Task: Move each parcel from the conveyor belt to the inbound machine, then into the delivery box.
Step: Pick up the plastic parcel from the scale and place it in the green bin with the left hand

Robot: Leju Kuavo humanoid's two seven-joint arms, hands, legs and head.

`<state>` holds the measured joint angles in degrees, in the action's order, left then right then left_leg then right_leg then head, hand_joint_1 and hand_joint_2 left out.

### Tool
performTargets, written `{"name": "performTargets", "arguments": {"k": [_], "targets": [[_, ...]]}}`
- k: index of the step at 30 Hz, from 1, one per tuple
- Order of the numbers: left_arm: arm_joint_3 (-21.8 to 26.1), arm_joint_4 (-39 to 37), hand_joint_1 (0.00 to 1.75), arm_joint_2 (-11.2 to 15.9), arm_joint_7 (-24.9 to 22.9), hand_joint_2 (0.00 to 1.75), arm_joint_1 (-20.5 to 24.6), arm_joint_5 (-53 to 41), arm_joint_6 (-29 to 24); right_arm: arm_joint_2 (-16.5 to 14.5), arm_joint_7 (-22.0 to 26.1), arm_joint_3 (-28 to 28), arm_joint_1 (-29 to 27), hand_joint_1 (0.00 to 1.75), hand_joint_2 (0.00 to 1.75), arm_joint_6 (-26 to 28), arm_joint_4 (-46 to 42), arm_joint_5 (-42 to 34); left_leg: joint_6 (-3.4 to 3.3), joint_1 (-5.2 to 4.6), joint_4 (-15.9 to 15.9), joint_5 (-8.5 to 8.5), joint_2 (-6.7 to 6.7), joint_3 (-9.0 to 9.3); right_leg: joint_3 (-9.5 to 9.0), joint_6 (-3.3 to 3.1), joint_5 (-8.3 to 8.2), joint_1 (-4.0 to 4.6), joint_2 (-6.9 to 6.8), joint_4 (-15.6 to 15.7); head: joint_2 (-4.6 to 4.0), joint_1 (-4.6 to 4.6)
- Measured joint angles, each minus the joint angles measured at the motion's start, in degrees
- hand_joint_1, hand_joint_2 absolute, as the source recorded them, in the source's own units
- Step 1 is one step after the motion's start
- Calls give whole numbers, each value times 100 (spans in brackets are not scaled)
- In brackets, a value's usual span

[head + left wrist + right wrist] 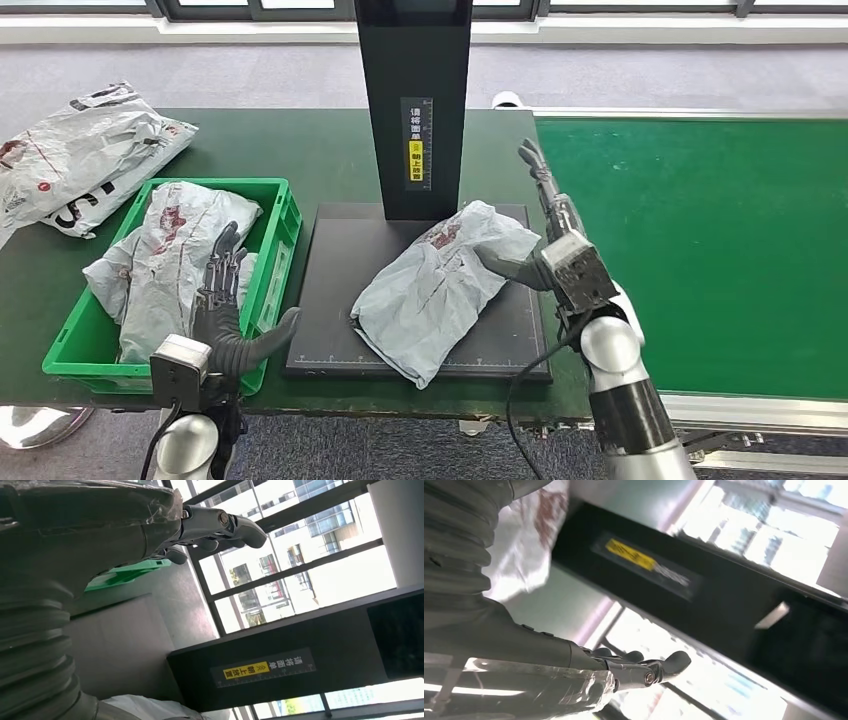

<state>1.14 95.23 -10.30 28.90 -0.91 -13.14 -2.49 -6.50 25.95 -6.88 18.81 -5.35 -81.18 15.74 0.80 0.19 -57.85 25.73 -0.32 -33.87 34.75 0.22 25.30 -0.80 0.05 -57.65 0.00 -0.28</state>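
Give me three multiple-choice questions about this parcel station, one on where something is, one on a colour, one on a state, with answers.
1. Where does the grey parcel near the right hand lie?
A. On the black machine plate
B. On the conveyor belt
C. In the crate

2. What colour is the crate?
A. Blue
B. Green
C. Red

3. How is the left hand?
A. Holding a parcel
B. Pressed flat on the plate
C. Open, holding nothing

Answers:
1. A, the parcel rests on the machine plate in front of the black column, off the belt.
2. B, its walls and rim are bright green.
3. C, its fingers are spread above the crate's edge with nothing in them.
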Motion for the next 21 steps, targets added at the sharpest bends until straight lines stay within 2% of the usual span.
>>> {"name": "performTargets", "arguments": {"k": [5, 9, 14, 21], "targets": [[97, 219, 0, -22, -134, 175, -170, -132, -1, 73, 247, 11, -1141, 0, 175, 581, -1715, 258, 2, 0, 0, 12, 0, 2, -2, -1, 10, 0, -2, 1, 0, 0], [122, 290, 0, -50, -273, 175, -224, -245, -2, -34, 587, 166, -2073, 0, 175, 798, -2585, -281, 4, 0, 1, 22, 0, 3, -7, -2, 20, 0, -7, 2, 0, 2], [121, 285, 0, -81, -405, 175, -206, -433, -25, -225, 528, 407, -2604, 0, 175, 604, -2817, -720, 5, 0, 1, 28, 12, 13, -8, -4, 21, 0, 7, 2, 0, 0], [-9, 249, 0, -109, -840, 175, -197, -1201, -340, -470, 497, 774, -2828, 0, 175, 328, -2669, -923, 4, 0, 0, 25, 12, 16, -12, -4, 18, 0, 7, 2, 0, 0]]}}
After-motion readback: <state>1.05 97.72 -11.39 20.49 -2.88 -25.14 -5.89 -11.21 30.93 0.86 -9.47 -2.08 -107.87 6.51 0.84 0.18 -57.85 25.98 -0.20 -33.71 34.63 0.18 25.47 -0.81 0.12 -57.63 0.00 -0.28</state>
